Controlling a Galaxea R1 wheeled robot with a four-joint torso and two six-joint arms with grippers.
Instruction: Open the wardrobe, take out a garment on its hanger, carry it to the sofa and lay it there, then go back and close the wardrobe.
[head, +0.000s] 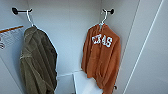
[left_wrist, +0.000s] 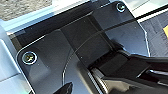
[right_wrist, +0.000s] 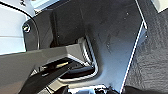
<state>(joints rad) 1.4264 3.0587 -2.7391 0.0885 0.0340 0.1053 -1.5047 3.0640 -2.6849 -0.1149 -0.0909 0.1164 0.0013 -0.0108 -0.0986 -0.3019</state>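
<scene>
The head view looks into the open wardrobe (head: 67, 37). Its inside is white, and a white door panel stands at the right side. Two black pegs stick out from the walls up high, one on the left (head: 15, 11) and one on the right (head: 111, 11).

The garment (head: 102, 57) hangs on the right. It is an orange hoodie with white letters on the chest. It hangs on the hanger (head: 103, 16), which is thin and white. The hook of the hanger goes over the right black peg. The hoodie hangs close to the right wall of the wardrobe.

A dark green jacket (head: 37, 62) hangs on the left, on its own white hanger over the left peg. The two clothes are well apart, with the bare white back wall between them. A white box shape (head: 85, 83) sits low down, between the clothes and just beside the bottom of the hoodie. A paper with an orange stripe (head: 10, 36) is on the left wall.

The left wrist view shows the robot's own dark plate, with a white edge and some gray floor behind it. I cannot tell how the left hand's fingers are

The right wrist view shows the robot's dark plate and a gray bar, with dark carpet at the side. I cannot tell how the right hand's fingers are either
</scene>
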